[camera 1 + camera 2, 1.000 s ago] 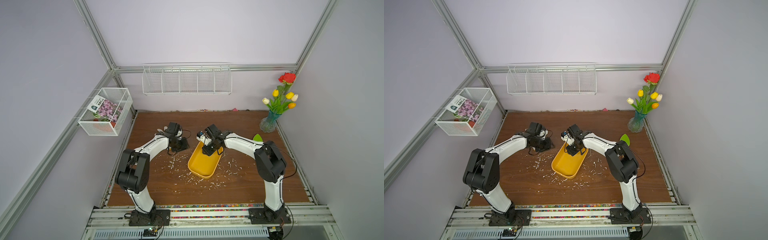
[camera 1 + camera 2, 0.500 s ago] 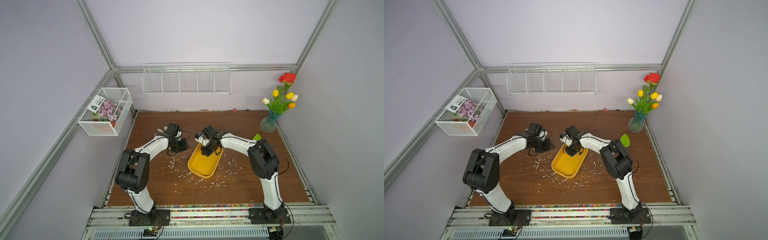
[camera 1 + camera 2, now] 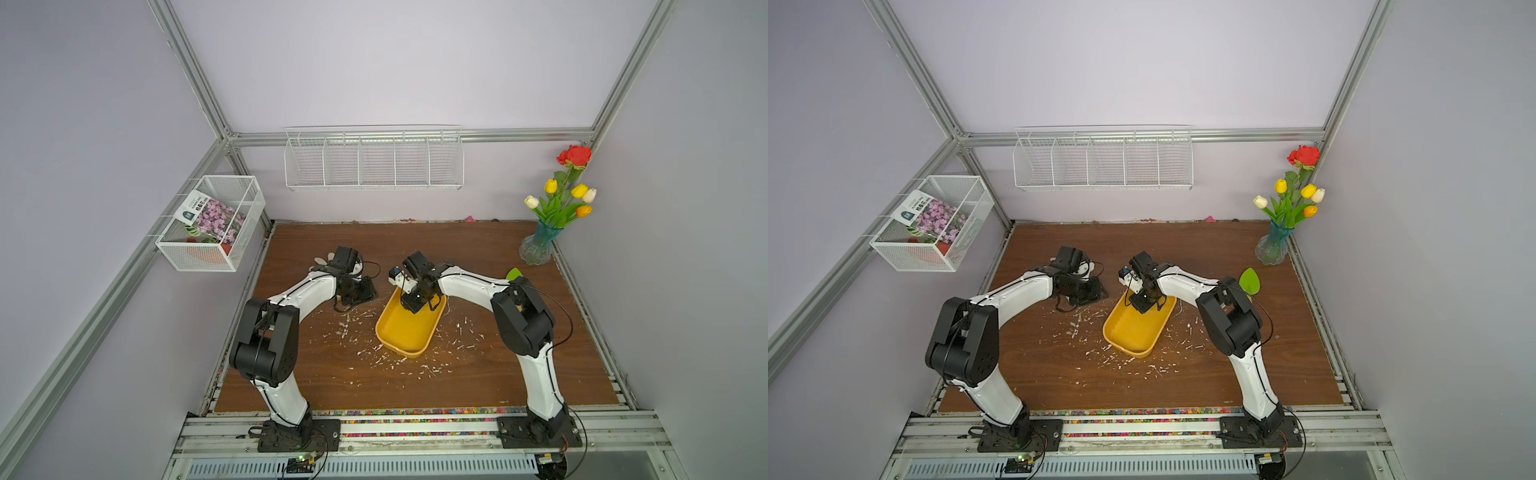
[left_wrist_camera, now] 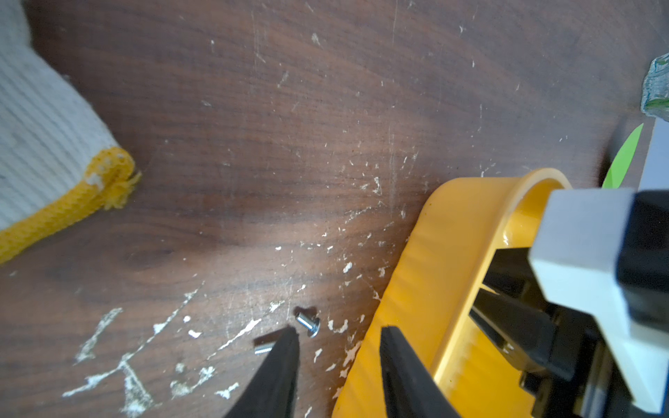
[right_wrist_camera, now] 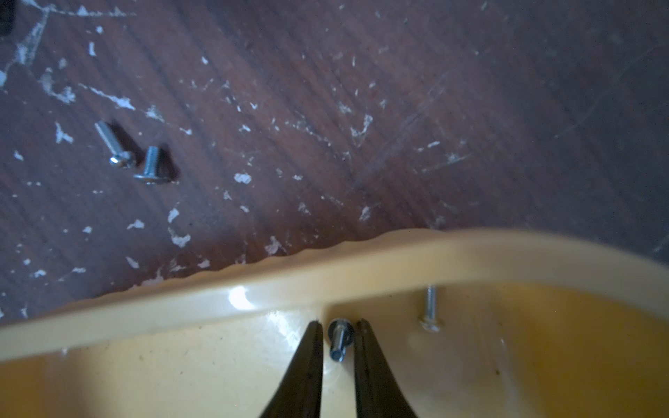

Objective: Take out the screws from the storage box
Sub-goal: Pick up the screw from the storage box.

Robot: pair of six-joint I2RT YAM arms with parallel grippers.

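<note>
The right gripper (image 5: 339,324) reaches into the far end of the yellow storage box (image 5: 325,275), jaws narrow either side of a screw (image 5: 337,343) on the box floor; whether they pinch it I cannot tell. A second screw (image 5: 429,311) lies near it by the wall. Outside, two more screws (image 5: 114,144) lie on the wooden table (image 5: 434,108), where the left gripper (image 4: 340,331) stands spread just beside the box.

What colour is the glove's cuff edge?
The cuff edge is yellow; the left wrist view shows it best.
</note>
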